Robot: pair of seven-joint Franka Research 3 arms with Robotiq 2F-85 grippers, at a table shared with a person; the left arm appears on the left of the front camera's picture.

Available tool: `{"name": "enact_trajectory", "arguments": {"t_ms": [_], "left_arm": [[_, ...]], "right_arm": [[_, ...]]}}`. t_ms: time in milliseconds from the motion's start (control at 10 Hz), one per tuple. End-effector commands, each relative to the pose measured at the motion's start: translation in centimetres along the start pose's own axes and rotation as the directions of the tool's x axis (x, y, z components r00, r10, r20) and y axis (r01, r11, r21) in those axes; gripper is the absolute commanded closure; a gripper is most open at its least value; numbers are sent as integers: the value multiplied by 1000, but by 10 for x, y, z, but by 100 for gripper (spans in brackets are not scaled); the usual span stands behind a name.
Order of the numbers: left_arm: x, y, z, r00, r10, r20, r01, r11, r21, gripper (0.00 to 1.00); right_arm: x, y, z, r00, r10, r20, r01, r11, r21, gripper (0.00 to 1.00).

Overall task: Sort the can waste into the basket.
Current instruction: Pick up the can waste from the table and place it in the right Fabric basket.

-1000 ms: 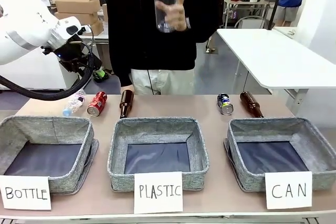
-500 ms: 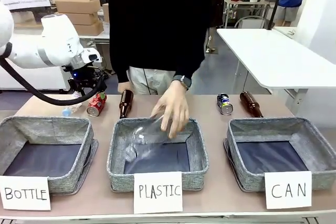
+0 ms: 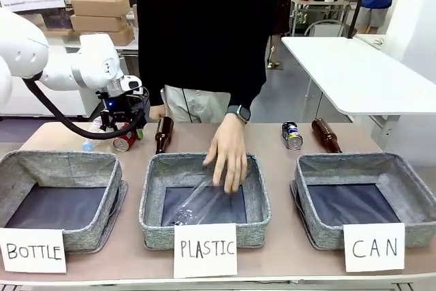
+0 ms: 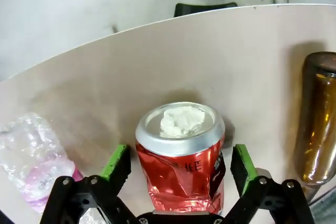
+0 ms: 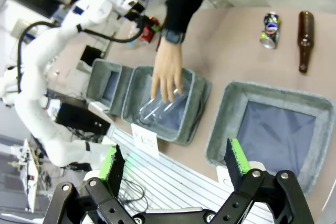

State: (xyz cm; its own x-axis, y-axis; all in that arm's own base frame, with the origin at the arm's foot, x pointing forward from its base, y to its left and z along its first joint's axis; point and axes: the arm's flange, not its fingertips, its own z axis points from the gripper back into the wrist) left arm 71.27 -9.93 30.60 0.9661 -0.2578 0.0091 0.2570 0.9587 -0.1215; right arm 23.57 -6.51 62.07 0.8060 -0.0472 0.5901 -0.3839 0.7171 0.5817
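While the person's hand (image 3: 228, 151) lays a clear bottle (image 3: 201, 202) in the middle basket (image 3: 257, 199), the left gripper (image 4: 179, 169) is down at the far left of the table (image 3: 272, 142), right over the red can (image 4: 181, 158). Its two fingers (image 4: 116, 163) are spread wide, one on each side of the can, and they do not squeeze it yet. So it holds nothing. The can lies on its side on the table, dented, with its silver end facing toward the wrist. A crushed plastic bottle (image 4: 29, 158) lies just beside it on one side and a brown bottle (image 4: 320, 119) lies near on the other.

I think the step in hand is grabbing the red can. Next the fingers need to close on it, without catching the plastic bottle. Then the can must go all the way across to the CAN basket (image 3: 409, 189) on the right, which has nothing in it.

The blue can (image 3: 292, 135) lies on the table behind that basket, next to another brown bottle (image 3: 326, 135).

The right gripper (image 5: 176, 163) hangs high above the table, spread open, holding nothing.
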Motion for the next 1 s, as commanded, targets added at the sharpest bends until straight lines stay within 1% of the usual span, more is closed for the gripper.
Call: {"name": "enact_trajectory", "arguments": {"t_ms": [0,100,200,300,400,600,700,800,900], "left_arm": [[9,-1,11,1000,17,-16,-16,999,27,0],[10,-1,10,1000,11,-23,-10,999,41,37],[9,-1,9,998,20,-56,-18,999,29,60],[7,-2,9,998,10,-56,-8,999,33,97],[5,-2,10,998,19,-52,-17,999,35,100],[3,-3,12,998,17,-57,-15,999,36,100],[3,-3,13,998,18,-56,-17,999,33,96],[3,-3,14,998,15,-55,-13,999,31,100],[2,-4,15,998,21,-52,-20,1000,18,100]], "right_arm": [[1,1,1,1000,23,8,-23,1000,21,0],[1,1,1,1000,23,8,-23,1000,21,0],[1,1,1,1000,23,8,-23,1000,21,0],[1,1,1,1000,23,8,-23,1000,21,0],[1,1,1,1000,23,8,-23,1000,21,0],[1,1,1,1000,23,8,-23,1000,21,0],[1,1,1,1000,23,8,-23,1000,21,0],[1,1,1,1000,23,8,-23,1000,21,0],[1,1,1,1000,23,8,-23,1000,21,0]]}}
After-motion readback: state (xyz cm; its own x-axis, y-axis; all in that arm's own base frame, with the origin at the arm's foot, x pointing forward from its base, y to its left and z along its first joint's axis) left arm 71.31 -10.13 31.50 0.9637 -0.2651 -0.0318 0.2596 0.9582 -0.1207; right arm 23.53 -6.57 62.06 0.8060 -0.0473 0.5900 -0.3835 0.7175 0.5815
